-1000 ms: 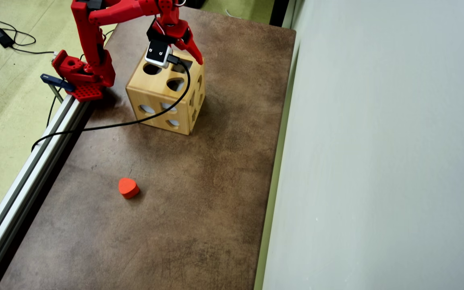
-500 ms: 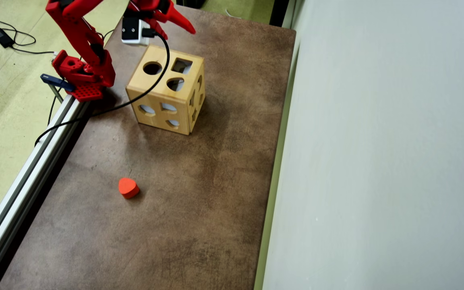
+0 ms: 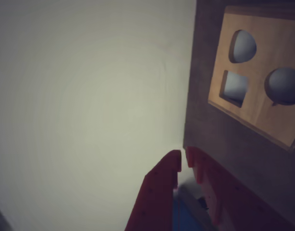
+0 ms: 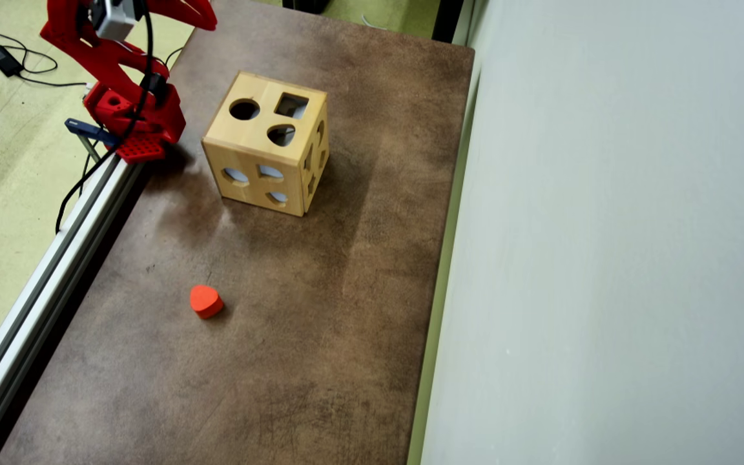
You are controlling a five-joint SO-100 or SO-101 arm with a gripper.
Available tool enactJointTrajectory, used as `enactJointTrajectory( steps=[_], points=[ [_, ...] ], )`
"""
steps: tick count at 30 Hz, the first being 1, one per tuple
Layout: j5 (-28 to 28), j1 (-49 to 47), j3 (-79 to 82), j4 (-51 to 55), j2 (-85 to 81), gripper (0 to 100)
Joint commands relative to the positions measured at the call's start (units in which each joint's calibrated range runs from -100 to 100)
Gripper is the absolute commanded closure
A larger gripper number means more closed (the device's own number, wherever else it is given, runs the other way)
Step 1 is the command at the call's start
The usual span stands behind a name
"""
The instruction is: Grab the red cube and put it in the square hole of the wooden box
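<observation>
Red block (image 4: 206,301) sits alone on bench (image 4: 320,323), far from wooden box (image 4: 268,145); tool (image 3: 183,161) nearly closed, empty. Open wide, descend straight over it.

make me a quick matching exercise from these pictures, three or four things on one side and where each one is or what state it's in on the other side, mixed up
Things:
1. red block
2. wooden box
3. pincer
4. square hole

Places or states:
A. on the box's top face, beside two other holes
B. alone on the brown table, apart from the box
C. nearly closed, holding nothing
D. standing on the table near the arm's base

Pairs: 1-B, 2-D, 3-C, 4-A
</observation>
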Motion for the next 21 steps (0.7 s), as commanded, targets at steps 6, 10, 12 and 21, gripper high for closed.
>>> enactJointTrajectory(
  steps=[6, 10, 12, 21],
  points=[
    [0.05, 0.4, 0.08, 0.18, -12.64, 97],
    [0.39, 0.4, 6.61, 0.26, -19.61, 97],
    [0.49, 0.4, 11.98, 0.26, -24.62, 97],
    [0.54, 0.1, 27.45, 0.34, -40.75, 97]
  ],
)
